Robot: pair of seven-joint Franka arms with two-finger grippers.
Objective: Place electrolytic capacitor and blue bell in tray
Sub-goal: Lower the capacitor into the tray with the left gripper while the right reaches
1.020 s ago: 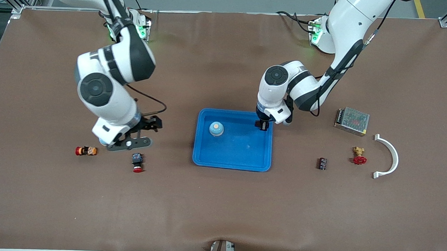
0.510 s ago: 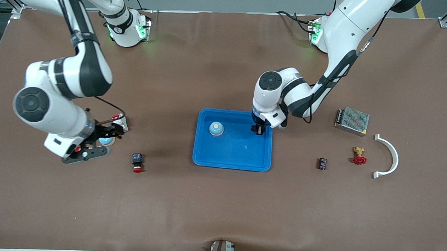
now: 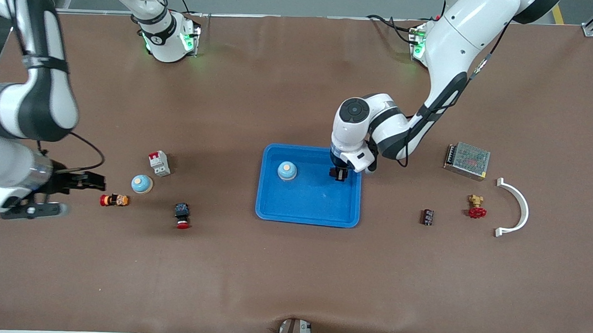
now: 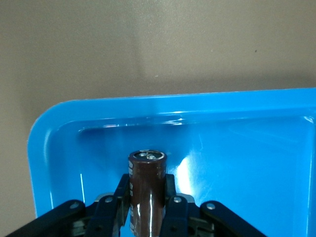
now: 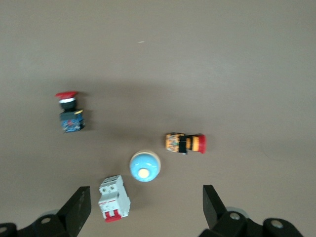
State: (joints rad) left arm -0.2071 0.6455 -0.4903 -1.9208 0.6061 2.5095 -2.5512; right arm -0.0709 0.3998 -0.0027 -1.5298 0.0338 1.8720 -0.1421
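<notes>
Capacitor (image 4: 146, 190), a brown cylinder, is pinched level on its side between the fingers of the left gripper (image 3: 338, 174), which is held low over the tray (image 3: 307, 213), inside the corner nearest the left arm's base. The level hold is judged to suit setting the cylinder down on its side; in the left wrist view the tray rim (image 4: 44, 148) curves close around it, so little room is left toward that corner and more toward the tray's middle.

One blue bell (image 3: 287, 170) is already sitting in the tray, well apart from the capacitor, with bare tray floor between them and along the edge nearest the front camera. A second blue bell (image 3: 141, 183) is seen on the table toward the right arm's end, just beside a white breaker (image 3: 159, 163), an orange-and-red part (image 3: 114, 199) and a red push button (image 3: 182, 216).

The right gripper (image 3: 50, 196) is held with its fingers spread wide and nothing between them, up over the table at the right arm's end; in the right wrist view that cluster is seen under it. The table toward the front camera is largely bare, so room for retreat is judged ample.
</notes>
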